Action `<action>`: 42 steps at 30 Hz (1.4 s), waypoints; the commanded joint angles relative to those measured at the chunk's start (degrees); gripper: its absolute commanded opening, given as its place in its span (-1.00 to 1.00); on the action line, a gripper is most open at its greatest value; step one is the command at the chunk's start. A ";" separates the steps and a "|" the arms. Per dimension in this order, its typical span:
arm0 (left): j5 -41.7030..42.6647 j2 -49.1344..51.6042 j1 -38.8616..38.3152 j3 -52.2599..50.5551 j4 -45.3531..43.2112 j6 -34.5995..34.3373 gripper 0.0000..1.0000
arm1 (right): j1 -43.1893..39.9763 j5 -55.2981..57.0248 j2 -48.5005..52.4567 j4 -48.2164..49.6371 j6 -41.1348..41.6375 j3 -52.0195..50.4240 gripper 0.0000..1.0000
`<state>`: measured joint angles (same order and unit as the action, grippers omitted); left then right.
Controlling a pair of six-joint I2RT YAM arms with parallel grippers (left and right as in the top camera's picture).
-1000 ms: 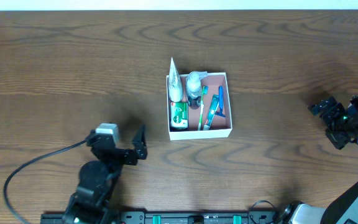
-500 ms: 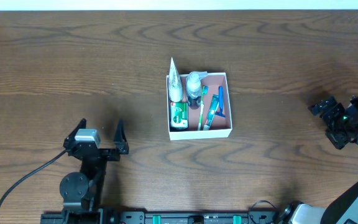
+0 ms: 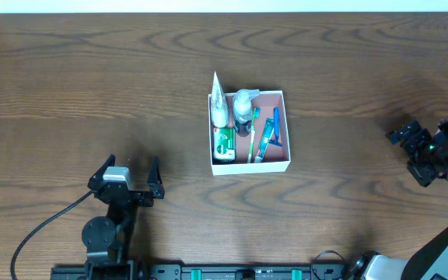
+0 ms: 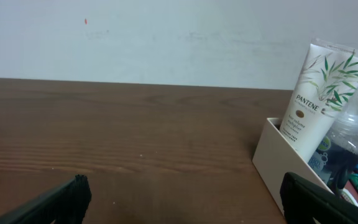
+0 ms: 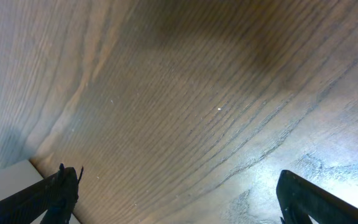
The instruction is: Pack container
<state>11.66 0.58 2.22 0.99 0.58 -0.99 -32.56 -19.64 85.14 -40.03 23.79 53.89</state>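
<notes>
Looking first at the left gripper (image 3: 128,174), we see its two black fingers spread wide, with nothing between them. It sits over the wooden table (image 3: 92,78) near the front edge, on the left side, and its fingers point toward the far side. The right gripper (image 5: 178,180) is at the right edge of the table. Its fingers are also far apart and empty, and in its wrist view only bare wood lies between them.

The container (image 3: 252,166) stands in the middle of the table, well apart from both grippers. Inside it, along the left wall, a white tube (image 3: 219,105) leans with its tip over the far rim. A green box (image 3: 223,144) lies just in front of the tube. A clear bottle (image 3: 243,105) stands beside the tube at the far wall. A green toothbrush (image 3: 253,136) and a blue razor (image 3: 271,132) lie to the right, on the pinkish floor.
</notes>
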 commanded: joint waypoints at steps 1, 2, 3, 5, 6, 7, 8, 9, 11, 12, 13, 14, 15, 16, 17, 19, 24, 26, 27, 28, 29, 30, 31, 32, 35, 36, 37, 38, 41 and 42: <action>1.20 -0.50 0.28 -0.76 2.38 1.20 0.96 | -0.59 -0.28 0.15 -0.04 -0.70 0.57 0.99; 1.20 -0.48 0.28 -0.76 2.34 1.20 0.96 | -0.59 -0.28 0.15 -0.04 -0.70 0.57 0.99; 1.20 -0.44 0.28 -0.76 2.36 1.20 0.96 | -0.59 -0.28 0.15 -0.04 -0.72 0.57 0.98; 1.20 -0.35 0.28 -0.76 2.36 1.20 0.96 | -0.59 -0.28 0.15 -0.04 -0.70 0.57 0.99; 1.20 -0.35 0.28 -0.76 2.36 1.20 0.96 | -0.59 -0.28 0.15 -0.04 -0.72 0.57 0.98; 1.20 -0.35 0.28 -0.76 2.36 1.20 0.96 | -0.59 -0.28 0.15 -0.04 -0.72 0.57 0.98; 1.20 -0.35 0.28 -0.76 2.34 1.20 0.96 | -0.59 -0.28 0.15 -0.04 -0.70 0.57 0.98; 1.20 -0.35 0.28 -0.76 2.36 1.20 0.96 | -0.59 -0.28 0.15 -0.04 -0.72 0.57 0.98; 1.20 -0.35 0.28 -0.76 2.36 1.20 0.96 | -0.59 -0.28 0.15 -0.04 -0.72 0.57 0.99; 1.20 -0.35 0.28 -0.76 2.36 1.20 0.96 | -0.59 -0.28 0.15 -0.04 -0.70 0.57 0.97; 1.20 -0.35 0.28 -0.76 2.36 1.20 0.96 | -0.59 -0.28 0.15 -0.04 -0.72 0.57 0.98; 1.20 -0.35 0.28 -0.76 2.36 1.20 0.96 | -0.59 -0.28 0.15 -0.04 -0.72 0.57 0.99; 1.20 -0.35 0.28 -0.76 2.36 1.20 0.96 | -0.59 -0.28 0.15 -0.04 -0.70 0.57 0.98; 1.20 -0.35 0.28 -0.76 2.36 1.20 0.96 | -0.59 -0.28 0.15 -0.04 -0.70 0.57 0.99; 1.20 -0.35 0.28 -0.76 2.36 1.20 0.96 | -0.59 -0.28 0.15 -0.04 -0.70 0.57 0.99; 1.20 -0.35 0.28 -0.76 2.36 1.20 0.96 | -0.59 -0.28 0.15 -0.04 -0.72 0.57 0.99; 1.20 -0.35 0.28 -0.76 2.36 1.20 0.96 | -0.59 -0.28 0.15 -0.04 -0.70 0.57 0.99; 1.20 -0.35 0.28 -0.76 2.36 1.20 0.96 | -0.59 -0.28 0.15 -0.04 -0.70 0.57 0.98; 1.20 -0.35 0.28 -0.76 2.36 1.20 0.96 | -0.59 -0.28 0.15 -0.04 -0.72 0.52 0.98; 1.20 -0.35 0.28 -0.76 2.36 1.20 0.96 | -0.59 -0.28 0.15 -0.04 -0.70 0.37 0.99; 1.20 -0.35 0.28 -0.76 2.36 1.20 0.96 | -0.31 -0.24 0.04 -0.07 -0.72 0.22 0.98; 1.20 -0.35 0.28 -0.76 2.36 1.20 0.96 | 0.07 -0.24 -0.37 -0.04 -0.72 0.09 0.98; 1.20 -0.35 0.28 -0.76 2.36 1.20 0.96 | 0.66 -0.22 -1.25 -0.07 -0.72 -0.11 0.99; 1.20 -0.35 0.28 -0.76 2.36 1.20 0.96 | 1.66 -0.17 -2.78 -0.04 -0.72 -0.48 0.99; 1.20 -0.35 0.28 -0.76 2.34 1.20 0.96 | 6.99 0.15 -8.59 0.00 -0.70 -2.23 0.99; 1.20 -0.35 0.28 -0.76 2.34 1.20 0.96 | 9.75 0.15 -10.97 0.02 -0.72 -3.13 0.99; 1.20 -0.35 0.28 -0.76 2.36 1.20 0.96 | 12.52 0.15 -13.11 0.02 -0.70 -3.98 0.99; 1.20 -0.35 0.28 -0.76 2.34 1.20 0.96 | 16.04 0.13 -15.50 0.11 -0.70 -5.05 0.99; 1.20 -0.35 0.28 -0.76 2.34 1.20 0.96 | 27.34 0.87 -22.12 1.16 -0.74 -8.90 0.99; 1.20 -0.35 0.28 -0.76 2.36 1.20 0.96 | 30.71 3.61 -24.17 1.51 -0.76 -10.27 0.98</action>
<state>11.66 0.58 2.22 1.10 0.80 -0.97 -8.40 -18.87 64.95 -38.54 23.59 47.09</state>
